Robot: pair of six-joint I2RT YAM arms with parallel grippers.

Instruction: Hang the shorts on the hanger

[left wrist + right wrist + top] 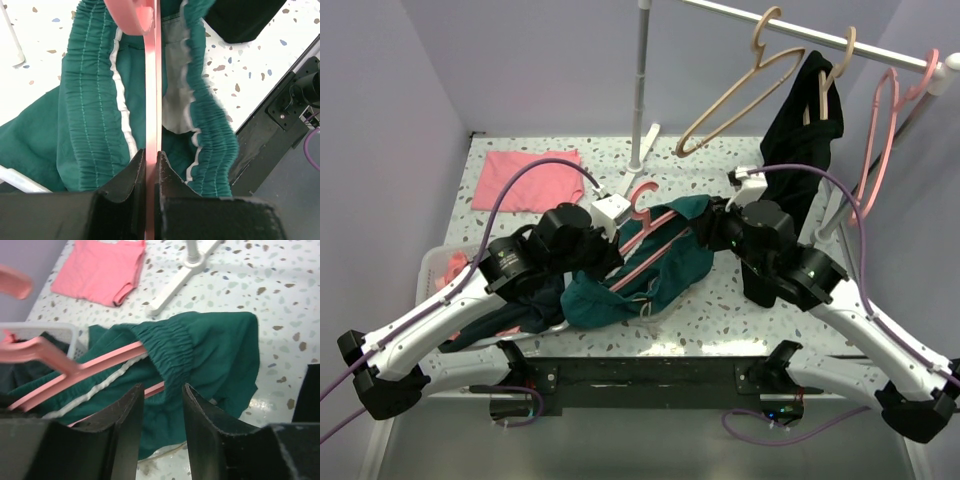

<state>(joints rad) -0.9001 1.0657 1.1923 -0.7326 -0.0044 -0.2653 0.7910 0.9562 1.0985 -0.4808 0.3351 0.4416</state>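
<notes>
About halfway, judging by the lie of things. Threaded already: one arm of the hanger (642, 238) through the waistband of the shorts (665, 275), at the centre of the top view, well above the tabletop (720, 310). Left to do: drawing the bunched cloth across the frame and evening it out.

Clamped tight on the hanger's bar with the left tool (151, 159). Narrow gap at the right tool (162, 387), waistband running into it; cannot tell whether pinched.

By count: one pair of shorts; one hanger in work; one more pink hanger (880, 140) on the rail (820, 35) at upper right; two tan hangers (740, 100); one black garment (800, 140); one pink cloth (525, 180) on the table and more pink cloth in the basket.
</notes>
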